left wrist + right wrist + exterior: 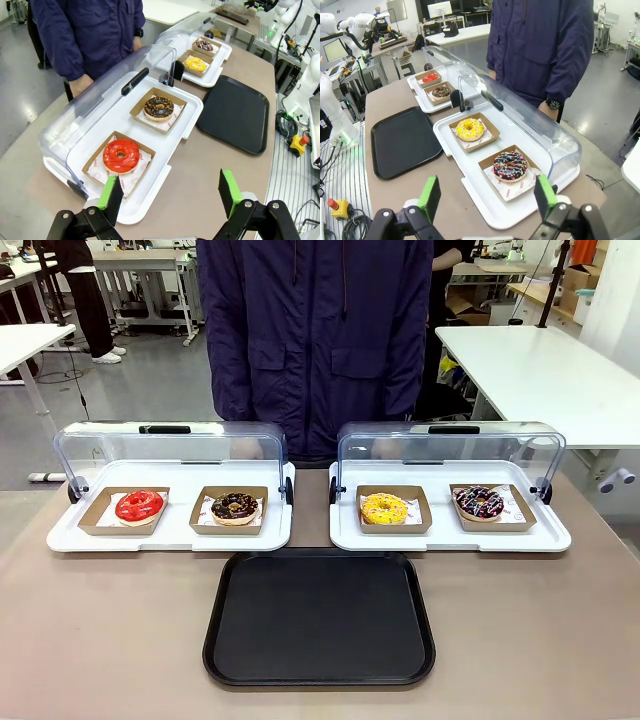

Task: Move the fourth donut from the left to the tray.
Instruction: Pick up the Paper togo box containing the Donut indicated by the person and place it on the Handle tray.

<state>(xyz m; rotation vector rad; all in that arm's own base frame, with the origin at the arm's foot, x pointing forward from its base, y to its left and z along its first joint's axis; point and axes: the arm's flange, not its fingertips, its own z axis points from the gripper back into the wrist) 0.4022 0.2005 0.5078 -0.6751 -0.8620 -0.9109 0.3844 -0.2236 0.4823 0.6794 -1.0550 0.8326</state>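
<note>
Fourth donut [480, 502] [204, 45] [510, 165]: one; dark glaze, pink and white sprinkles; in its cardboard holder [520, 521] at the right end of the right white tray [450, 542].
Other donuts: three. Yellow [385, 508] is beside it on the same white tray. Chocolate with crumbs [235, 507] and red [139, 506] are on the left white tray [170, 540].
Holders: four, one under each donut.
White trays: two, side by side, apart; each has a clear dome lid [170, 445] [450, 445] swung back behind the donuts.
Tray [320, 620] [235, 112] [402, 140]: one; black, bare; on the table [100, 640], on the near side of the gap between the white trays.
Left gripper [170, 182]: jaws spread wide, grasping nothing; above the table edge near the red donut.
Right gripper [487, 185]: jaws spread wide, grasping nothing; above the table edge near the fourth donut.
Person [320, 340]: one at the far side, dark blue jacket, standing close behind the lids.
</note>
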